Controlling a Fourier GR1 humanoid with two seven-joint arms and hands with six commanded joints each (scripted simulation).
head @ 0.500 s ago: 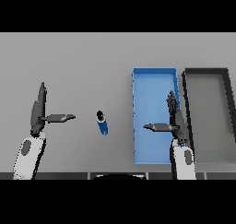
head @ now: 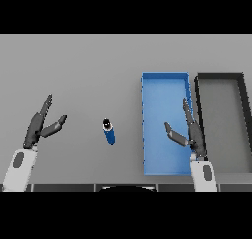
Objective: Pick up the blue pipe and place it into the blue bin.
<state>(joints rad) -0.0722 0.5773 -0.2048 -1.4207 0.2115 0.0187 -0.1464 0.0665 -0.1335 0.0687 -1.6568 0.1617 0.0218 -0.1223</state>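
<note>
The blue pipe [head: 109,131], short with a dark end cap, lies on the grey table near the middle. The blue bin [head: 165,80] stands to its right with nothing inside. My right hand [head: 192,131] is open, fingers straight, and hovers over the bin's right wall, well apart from the pipe. At the left my left hand [head: 38,125] is open too, fingers spread and pointing up and to the right, a good hand's width left of the pipe. Neither hand holds anything.
A dark grey bin [head: 221,77] stands right beside the blue bin, at the table's right side. The table's front edge runs just below both wrists.
The left hand's thumb has lifted and points more upward. The right hand's thumb has also risen a little. The pipe and bins have not moved.
</note>
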